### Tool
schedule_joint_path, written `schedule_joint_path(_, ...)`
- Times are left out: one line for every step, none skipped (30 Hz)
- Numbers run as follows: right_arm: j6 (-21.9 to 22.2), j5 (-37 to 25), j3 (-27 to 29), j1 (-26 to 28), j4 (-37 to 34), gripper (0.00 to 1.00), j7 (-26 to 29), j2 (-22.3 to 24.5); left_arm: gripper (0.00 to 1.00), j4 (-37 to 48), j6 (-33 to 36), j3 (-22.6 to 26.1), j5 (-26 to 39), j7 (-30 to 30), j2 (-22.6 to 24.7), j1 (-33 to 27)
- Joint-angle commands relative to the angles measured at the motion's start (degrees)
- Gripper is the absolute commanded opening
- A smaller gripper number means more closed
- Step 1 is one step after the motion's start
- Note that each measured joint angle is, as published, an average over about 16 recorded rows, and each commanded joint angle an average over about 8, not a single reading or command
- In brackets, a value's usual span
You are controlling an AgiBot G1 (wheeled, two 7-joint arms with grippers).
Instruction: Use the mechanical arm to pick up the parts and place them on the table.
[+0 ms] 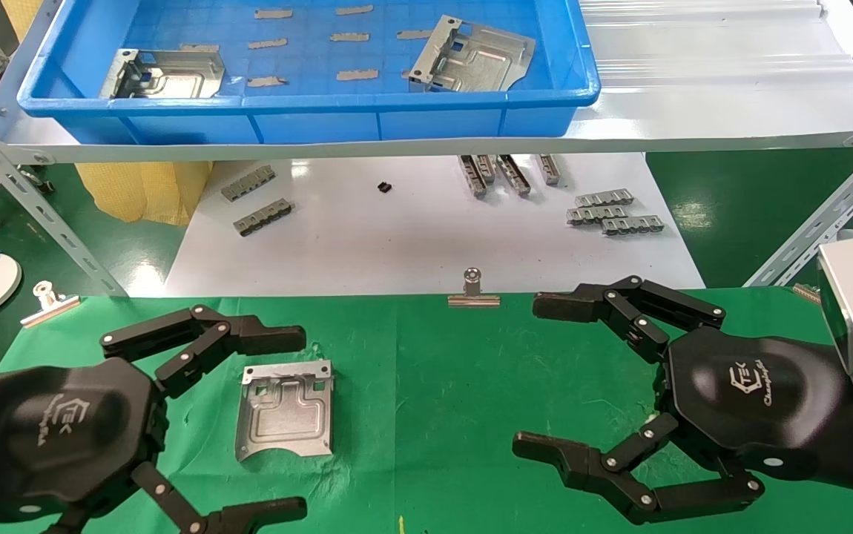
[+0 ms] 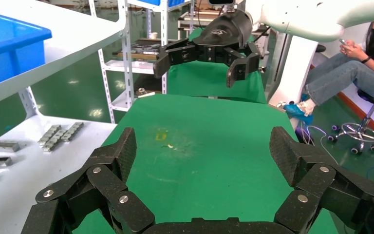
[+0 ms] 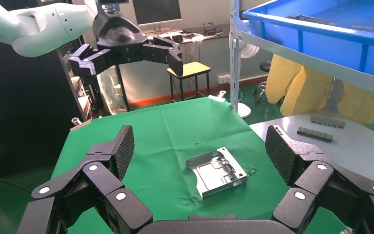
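1. One shiny stamped sheet-metal plate with stepped embossing already lies flat on the wrinkled green cloth tabletop, just beside the black jointed left claw.
2. Two more shiny stamped plates, one and another, remain in the glossy blue plastic tray on the shelf above, so roughly a third looks done.
3. Both claws hover spread wide and empty, the black right claw well apart from the placed plate.
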Motion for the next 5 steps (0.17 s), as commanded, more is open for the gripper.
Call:
schedule_joint_path(0.0,0.0,0.0,0.0,0.0,1.0,0.0,0.0,1.0,0.1,0.0,0.0,0.0,0.1,0.0,0.0)
schedule_joint_path(0.0,0.0,0.0,0.0,0.0,1.0,0.0,0.0,1.0,0.3,0.0,0.1,0.0,0.1,0.0,-0.1)
schedule_joint_path(0.0,0.0,0.0,0.0,0.0,1.0,0.0,0.0,1.0,0.3,0.0,0.1,0.1,0.1,0.1,-0.1)
schedule_joint_path(0.0,0.0,0.0,0.0,0.0,1.0,0.0,0.0,1.0,0.4,0.0,0.1,0.1,0.2,0.1,-0.2)
schedule_joint_path(0.0,0.0,0.0,0.0,0.0,1.0,0.0,0.0,1.0,0.5,0.0,0.2,0.1,0.2,0.1,-0.2)
